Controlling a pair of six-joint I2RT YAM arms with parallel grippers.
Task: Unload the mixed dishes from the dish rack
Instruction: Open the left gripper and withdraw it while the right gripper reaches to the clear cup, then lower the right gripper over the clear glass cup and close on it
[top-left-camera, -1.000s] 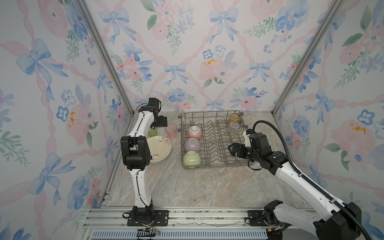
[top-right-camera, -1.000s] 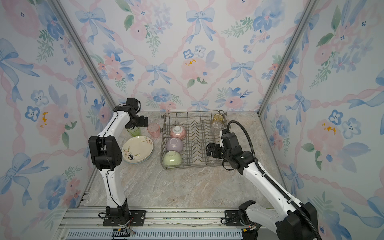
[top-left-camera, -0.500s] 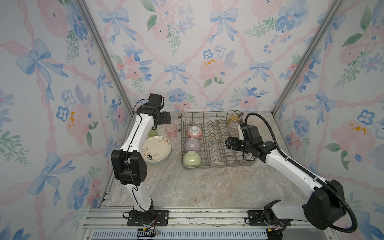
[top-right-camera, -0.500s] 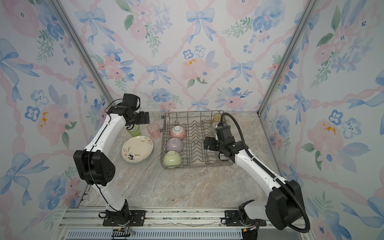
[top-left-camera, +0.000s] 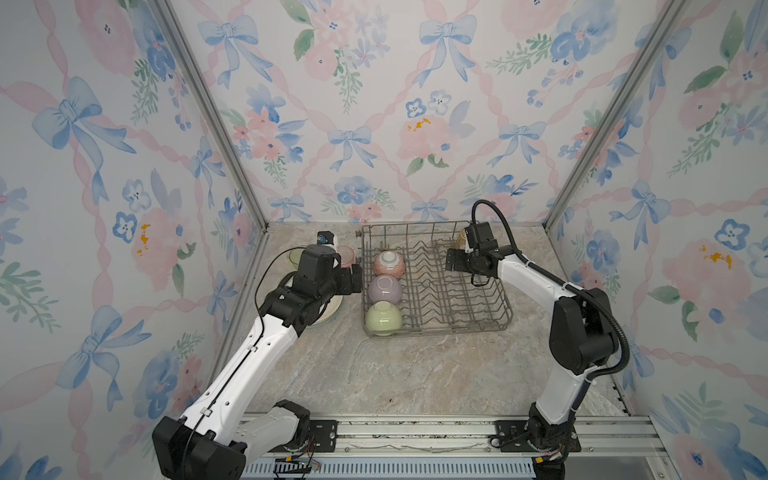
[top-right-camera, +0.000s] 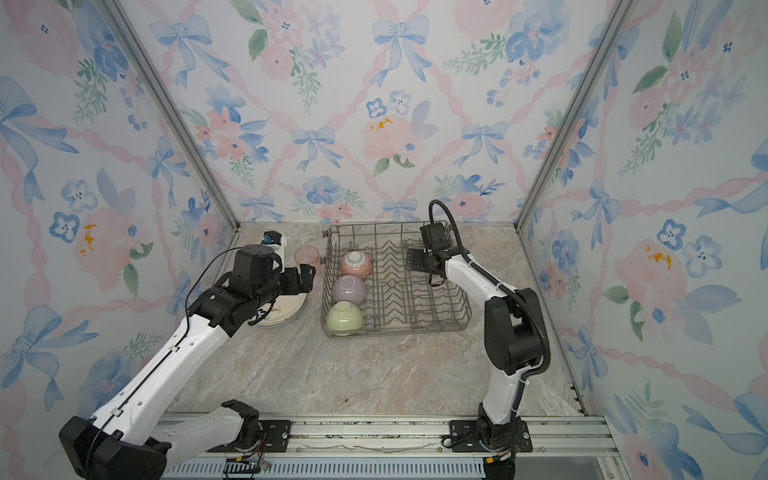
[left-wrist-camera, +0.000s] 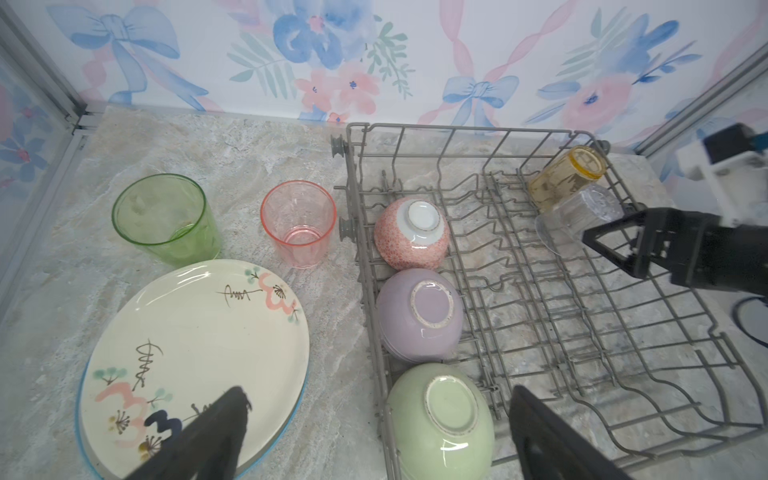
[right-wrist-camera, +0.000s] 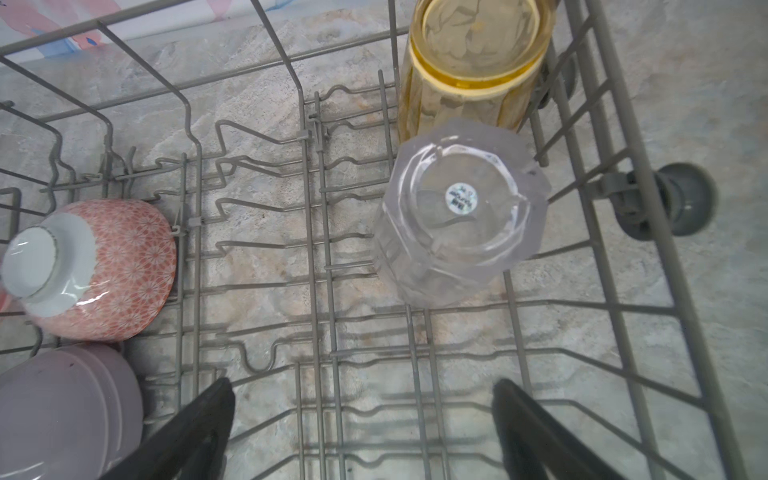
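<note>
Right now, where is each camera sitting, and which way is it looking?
Both top views: high in front, looking down at the dish rack; both arms show, left gripper and right gripper open.
Left wrist: on the left arm, facing the cream plate and rack; its own fingers show.
Right wrist: above the rack, facing the clear tumbler; its own fingers show.
Shared: both wrist views catch the pink bowl.

Grey rack (left-wrist-camera: 457, 127) — pink-patterned bowl (left-wrist-camera: 411, 232); lilac bowl (left-wrist-camera: 419, 316); green bowl (left-wrist-camera: 440, 419); amber tumbler (left-wrist-camera: 565, 178).

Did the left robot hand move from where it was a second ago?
Yes. The left hand swung away from the green tumbler and now sits closer to the left wall of the dish rack.
</note>
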